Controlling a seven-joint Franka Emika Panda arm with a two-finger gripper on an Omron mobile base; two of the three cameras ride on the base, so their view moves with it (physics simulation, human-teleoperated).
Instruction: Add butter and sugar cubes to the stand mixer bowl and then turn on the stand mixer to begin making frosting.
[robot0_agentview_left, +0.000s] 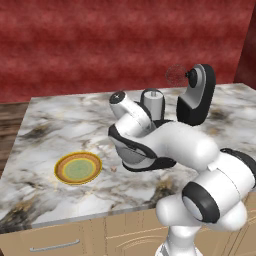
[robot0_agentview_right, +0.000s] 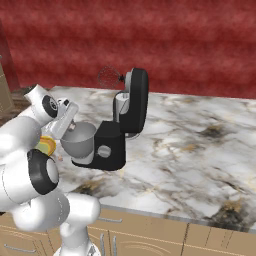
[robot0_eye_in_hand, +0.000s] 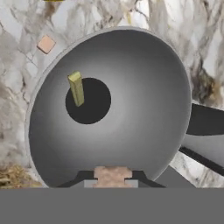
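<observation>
Hand view looks straight down into the stand mixer bowl (robot0_eye_in_hand: 131, 109), and my tool (robot0_eye_in_hand: 113, 175) hangs just above its near rim, pinching a small pale pinkish-tan block that I take to be one of the sugar cubes (robot0_eye_in_hand: 113, 174). The jaws are drawn close on it, and the block fills the gap between them. The butter (robot0_eye_in_hand: 76, 88) already lies inside the bowl, a short tan stick leaning on the inner wall with its lower end at the dark flat bottom, its long axis running roughly away from my tool. Another small pale cube (robot0_eye_in_hand: 46, 43) sits on the marble bench (robot0_eye_in_hand: 17, 87), outside the bowl past its far-left rim in this view. So the relation that matters is simple: the open bowl is directly below and slightly ahead of the pinched cube, with nothing between. I judge that letting go here, or a touch further in over the middle, drops it inside. From the right base view the stand mixer (robot0_agentview_right: 122, 125) stands with its black head tilted up and the whisk (robot0_agentview_right: 107, 76) lifted clear, and the round grey knob (robot0_agentview_right: 104, 150) faces the near side, to the right of the bowl.
</observation>
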